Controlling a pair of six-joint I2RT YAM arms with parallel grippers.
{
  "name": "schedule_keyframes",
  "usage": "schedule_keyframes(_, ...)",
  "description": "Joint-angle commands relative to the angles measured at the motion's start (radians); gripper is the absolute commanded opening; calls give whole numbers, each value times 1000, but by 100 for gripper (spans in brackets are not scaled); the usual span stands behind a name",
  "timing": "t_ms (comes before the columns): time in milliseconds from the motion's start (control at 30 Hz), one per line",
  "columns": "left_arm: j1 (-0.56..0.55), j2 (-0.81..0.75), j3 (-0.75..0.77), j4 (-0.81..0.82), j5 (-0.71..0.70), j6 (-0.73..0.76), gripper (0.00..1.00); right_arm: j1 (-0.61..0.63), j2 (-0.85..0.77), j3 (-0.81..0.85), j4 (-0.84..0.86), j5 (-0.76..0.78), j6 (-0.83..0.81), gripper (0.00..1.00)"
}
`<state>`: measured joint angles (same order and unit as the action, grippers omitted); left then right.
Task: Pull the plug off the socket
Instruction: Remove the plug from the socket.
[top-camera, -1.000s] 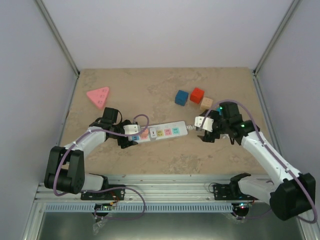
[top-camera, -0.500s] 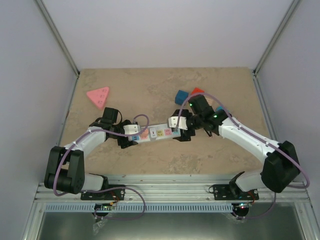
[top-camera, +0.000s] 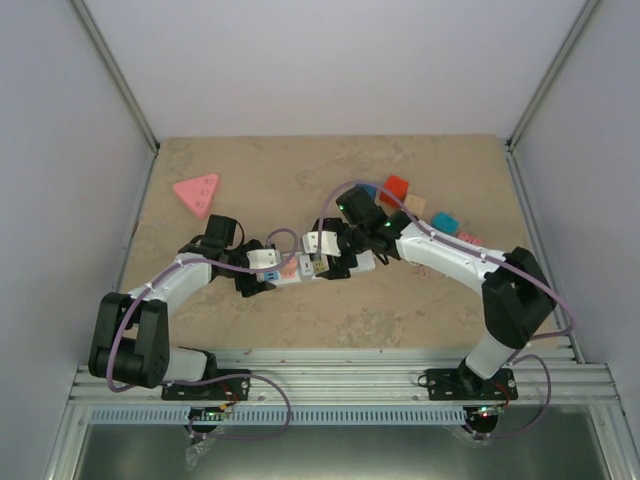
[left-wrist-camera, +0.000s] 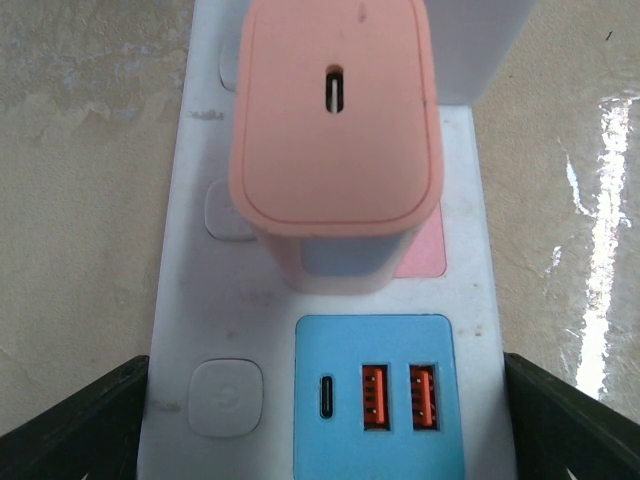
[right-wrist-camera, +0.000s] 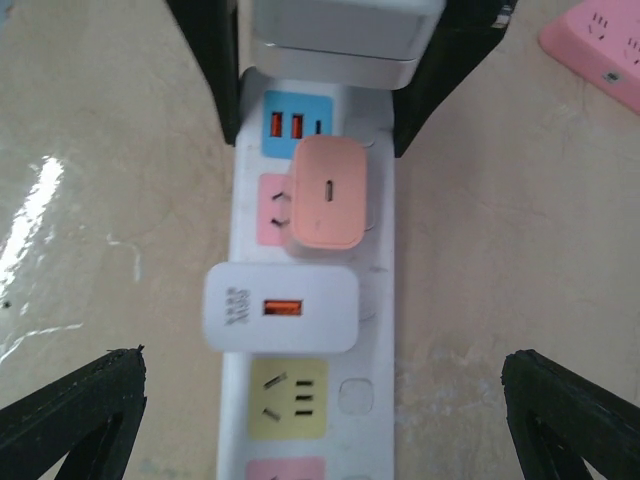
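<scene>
Across the middle of the beige stone-look tabletop (top-camera: 300, 170) lies the socket (right-wrist-camera: 375, 300), a long white plastic power strip with pastel square outlets, running from about eight o'clock to two o'clock in the overhead view. A rounded peach plastic plug (right-wrist-camera: 328, 195) stands upright in its pink outlet, next to the blue USB panel. A flat white USB adapter (right-wrist-camera: 282, 308) sits in the next outlet along, just beside the peach plug. Both are fully seated, so nothing has come off yet.

My left gripper (top-camera: 262, 280) pinches the socket across its width at the blue end, one finger against each long edge. It has not shifted in the last second, so I take it as my brace.

What has changed is my right arm. A second ago it hung off the cord end of the socket at three o'clock; it has swept in and my right gripper (top-camera: 328, 266) now hovers over the two plugs. Its fingers are spread as wide as they go and hold nothing, one on each side of the strip.

I judge the approach nearly done. Next comes lowering onto one plug and closing; the white adapter is so near that I risk catching both.

Well apart, at ten o'clock, rests a pink triangular block (top-camera: 197, 192).
</scene>
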<state>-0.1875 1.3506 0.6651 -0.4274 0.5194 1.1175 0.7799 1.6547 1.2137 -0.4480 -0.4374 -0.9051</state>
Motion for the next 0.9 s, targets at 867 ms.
schedule_keyframes(867,5,-46,7,50,91,-6,0,52,187,79,19,-47,117,75)
